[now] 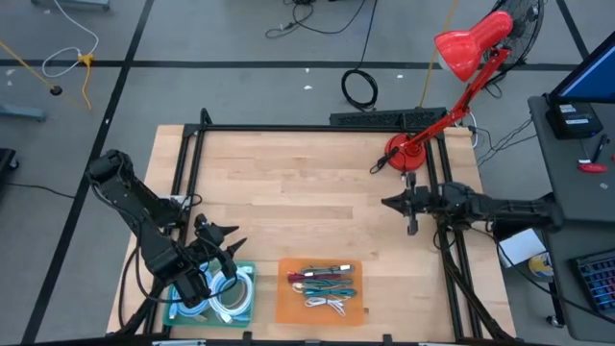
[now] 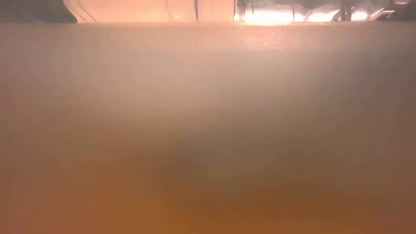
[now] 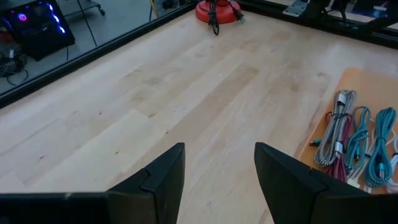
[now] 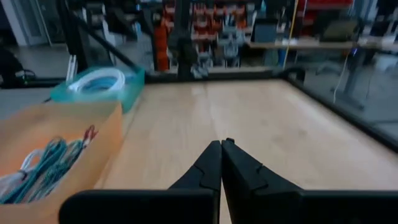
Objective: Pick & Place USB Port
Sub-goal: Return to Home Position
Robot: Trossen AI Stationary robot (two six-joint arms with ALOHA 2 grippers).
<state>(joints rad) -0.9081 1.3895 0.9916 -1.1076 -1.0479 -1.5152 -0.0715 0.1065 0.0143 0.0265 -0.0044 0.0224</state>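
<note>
Across the counter (image 1: 307, 192), the orange bin (image 1: 284, 308) sits at 6 o'clock and the green bin (image 4: 132, 84) at 7. The left gripper (image 3: 217, 174) hovers by the green bin, fingers apart. The right gripper (image 4: 221, 163), at 3 o'clock, is pressed together and empty. The binned cables (image 1: 322, 284) look light and floppy, best pinched at the tied middle.

L arm (image 1: 144, 216) & R arm (image 1: 500, 207): dark, multi-jointed, w/ blk wedge-shaped fingers (image 3: 165, 180)

Wooden table (image 1: 307, 211): green bin (image 1: 248, 313), orange bin (image 1: 288, 309) side by side at edge; red lamp base (image 1: 405, 151) at corner.
</note>
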